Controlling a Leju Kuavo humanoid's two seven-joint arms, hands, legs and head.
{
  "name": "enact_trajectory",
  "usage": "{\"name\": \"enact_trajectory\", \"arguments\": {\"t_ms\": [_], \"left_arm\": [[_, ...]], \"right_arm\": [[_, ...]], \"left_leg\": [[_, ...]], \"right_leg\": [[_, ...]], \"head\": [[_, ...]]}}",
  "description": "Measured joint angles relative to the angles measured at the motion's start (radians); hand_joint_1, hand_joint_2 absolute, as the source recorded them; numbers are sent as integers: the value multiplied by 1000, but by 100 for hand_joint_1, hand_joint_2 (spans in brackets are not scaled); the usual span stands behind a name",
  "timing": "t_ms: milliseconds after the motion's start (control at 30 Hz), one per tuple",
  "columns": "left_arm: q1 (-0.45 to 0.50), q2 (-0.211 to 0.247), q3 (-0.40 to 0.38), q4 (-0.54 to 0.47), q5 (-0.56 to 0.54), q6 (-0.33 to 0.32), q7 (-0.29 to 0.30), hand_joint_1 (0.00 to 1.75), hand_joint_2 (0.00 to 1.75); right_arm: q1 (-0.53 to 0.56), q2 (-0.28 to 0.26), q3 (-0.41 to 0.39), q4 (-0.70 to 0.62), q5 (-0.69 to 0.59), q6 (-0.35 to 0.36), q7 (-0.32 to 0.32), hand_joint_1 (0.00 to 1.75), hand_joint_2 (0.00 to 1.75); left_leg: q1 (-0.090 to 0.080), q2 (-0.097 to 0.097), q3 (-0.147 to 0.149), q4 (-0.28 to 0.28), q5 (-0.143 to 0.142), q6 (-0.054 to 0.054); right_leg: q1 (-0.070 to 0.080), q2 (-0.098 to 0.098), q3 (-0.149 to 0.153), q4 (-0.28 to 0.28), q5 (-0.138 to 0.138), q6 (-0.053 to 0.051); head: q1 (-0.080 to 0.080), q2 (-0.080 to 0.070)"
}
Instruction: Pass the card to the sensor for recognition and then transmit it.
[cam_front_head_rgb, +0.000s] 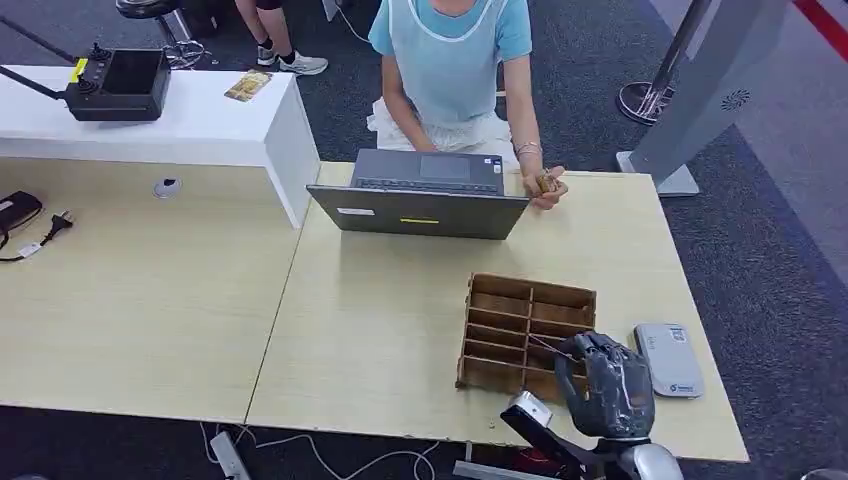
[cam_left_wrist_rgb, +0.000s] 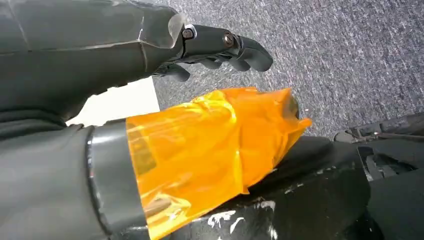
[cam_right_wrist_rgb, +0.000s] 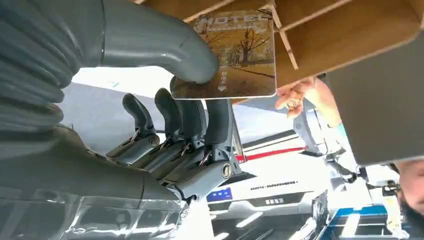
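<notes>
The card, a glossy rectangular hotel key card printed with autumn trees in brown and gold, sits pinched in my right hand, the thick grey thumb pressed on its printed face and the dark fingers closed behind it. Lettering reading "OTEL" runs along one short edge and a small arrow mark sits at the opposite short edge; its long axis runs from the hand toward the brown wooden divided rack, the lettered end leading and held above the thin wooden slats. In the head view the hand hovers over the rack's near right corner, at the front edge of the pale wood-grain worktop. Just right of the rack lies the flat white card sensor, near the hand but apart from it, with bare worktop between it and the right-hand edge. Across the worktop a grey open laptop stands before a seated person in a light blue top, one of whose hands rests beside it. My left hand hangs over grey carpet, fingers open, holding nothing.
</notes>
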Motion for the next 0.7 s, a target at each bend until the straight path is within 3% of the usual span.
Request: {"name": "enact_trajectory", "arguments": {"t_ms": [267, 433, 667, 700], "left_arm": [[0, 0, 6, 0, 4, 2, -7, 0, 0], [0, 0, 6, 0, 4, 4, -8, 0, 0], [0, 0, 7, 0, 4, 7, -10, 0, 0], [0, 0, 7, 0, 4, 8, -10, 0, 0]], "right_arm": [[6, 18, -17, -28, -144, -7, -94, 152, 175], [8, 26, -21, -42, -169, -8, -120, 145, 175], [10, 29, -23, -78, -221, -3, -173, 154, 175], [9, 29, -23, -85, -231, 2, -183, 162, 175]], "left_leg": [[0, 0, 0, 0, 0, 0], [0, 0, 0, 0, 0, 0], [0, 0, 0, 0, 0, 0], [0, 0, 0, 0, 0, 0]], "right_leg": [[0, 0, 0, 0, 0, 0], [0, 0, 0, 0, 0, 0], [0, 0, 0, 0, 0, 0], [0, 0, 0, 0, 0, 0]], "head": [[0, 0], [0, 0], [0, 0], [0, 0]]}}
